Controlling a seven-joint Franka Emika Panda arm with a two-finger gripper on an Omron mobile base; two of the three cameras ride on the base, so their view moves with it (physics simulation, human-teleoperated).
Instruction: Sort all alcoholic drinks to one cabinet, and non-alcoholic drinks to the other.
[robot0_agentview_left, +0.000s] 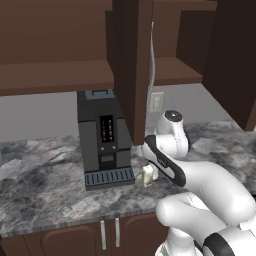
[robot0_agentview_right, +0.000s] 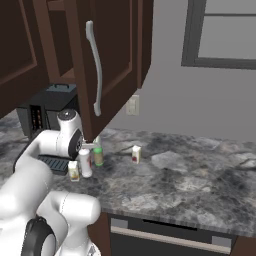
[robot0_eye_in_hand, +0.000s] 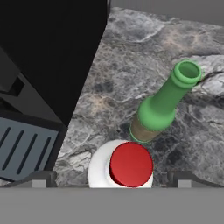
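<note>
Your left base view looks forward and down from behind the arm, over the table (robot0_agentview_left: 45, 190) toward the coffee machine (robot0_agentview_left: 102, 137). Your right base view shares both. Your hand view looks closely down on a green bottle (robot0_eye_in_hand: 164, 103).

Arm (robot0_agentview_left: 200, 185) folded low, reaching forward; fingers (robot0_eye_in_hand: 39, 179) spread wide, empty.

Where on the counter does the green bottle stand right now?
In the right base view the green bottle stands upright on the marble counter under the open cabinet door, just beside a white bottle with a red cap.
</note>
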